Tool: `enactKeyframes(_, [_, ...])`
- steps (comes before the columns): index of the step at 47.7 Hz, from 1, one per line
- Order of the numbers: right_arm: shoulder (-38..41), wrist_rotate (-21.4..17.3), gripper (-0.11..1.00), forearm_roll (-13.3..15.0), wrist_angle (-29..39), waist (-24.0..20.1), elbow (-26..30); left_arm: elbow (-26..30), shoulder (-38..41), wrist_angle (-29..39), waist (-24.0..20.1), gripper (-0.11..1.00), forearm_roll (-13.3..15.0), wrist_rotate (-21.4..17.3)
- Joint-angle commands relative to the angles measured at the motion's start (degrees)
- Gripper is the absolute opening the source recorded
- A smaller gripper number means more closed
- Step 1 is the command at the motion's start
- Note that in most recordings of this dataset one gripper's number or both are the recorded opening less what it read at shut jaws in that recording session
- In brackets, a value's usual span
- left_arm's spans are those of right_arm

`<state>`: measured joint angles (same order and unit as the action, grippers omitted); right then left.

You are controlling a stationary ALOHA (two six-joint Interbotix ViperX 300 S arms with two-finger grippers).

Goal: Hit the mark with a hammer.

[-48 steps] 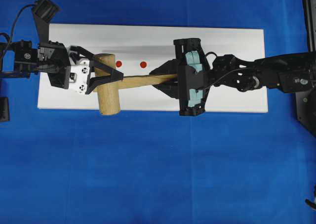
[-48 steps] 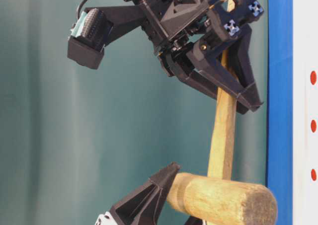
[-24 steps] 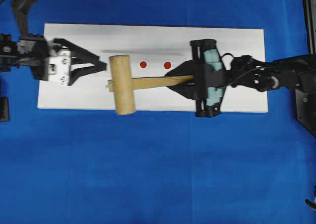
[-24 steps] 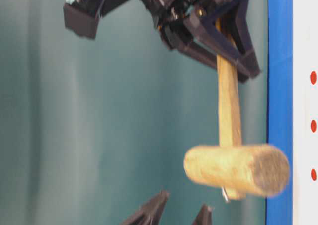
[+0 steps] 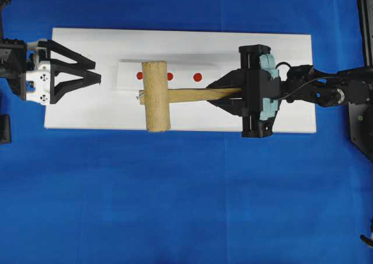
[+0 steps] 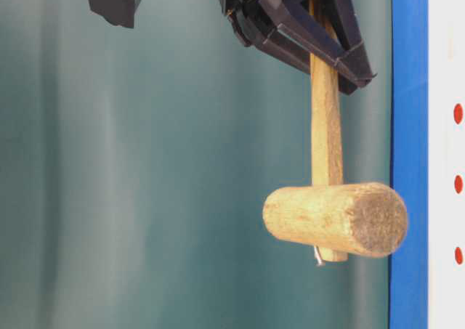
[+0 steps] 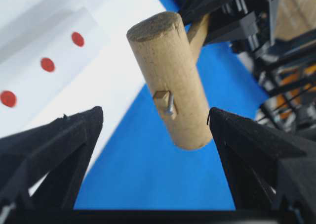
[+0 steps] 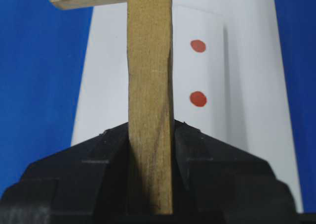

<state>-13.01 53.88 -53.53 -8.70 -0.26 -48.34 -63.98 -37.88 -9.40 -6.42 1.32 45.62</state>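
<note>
White board (image 5: pixel 280 48) on blue cloth (image 5: pixel 186 206), a paper strip with three red marks (image 5: pixel 197 77) along it. Above the board, clear of it — hammer (image 5: pixel 156 96), head over the strip near the middle mark, handle running back into the right gripper (image 5: pixel 224 93), clamped hard on the far end. Left gripper (image 5: pixel 93 77) spread wide, empty, well apart at the board's left edge. Risks: grip far from a heavy head — handle likely to twist or slip on impact; head slightly off a dot, so a swing could land between marks.
</note>
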Motion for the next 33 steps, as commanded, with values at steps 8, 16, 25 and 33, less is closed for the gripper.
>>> enactKeyframes(8, [-1.05,-6.33,0.08,-5.71,0.7,-4.83,1.76,0.62,-0.09,1.49,-0.18,0.9,-0.26,-10.2])
enactKeyframes(16, [0.35,-10.81,0.08,-8.88,0.0,-11.6,2.72,0.44,-0.35,1.49,-0.18,0.9,-0.26,-18.02])
enactKeyframes(25, [3.69,-13.8,0.08,-12.13,-4.83,-18.98,5.19,0.35,-0.62,1.49,-0.26,0.9,-0.26,-25.75])
enactKeyframes(33, [7.56,-14.33,0.08,-14.77,-7.56,-23.91,8.53,0.18,-0.97,1.49,-0.26,0.9,-0.26,-28.48])
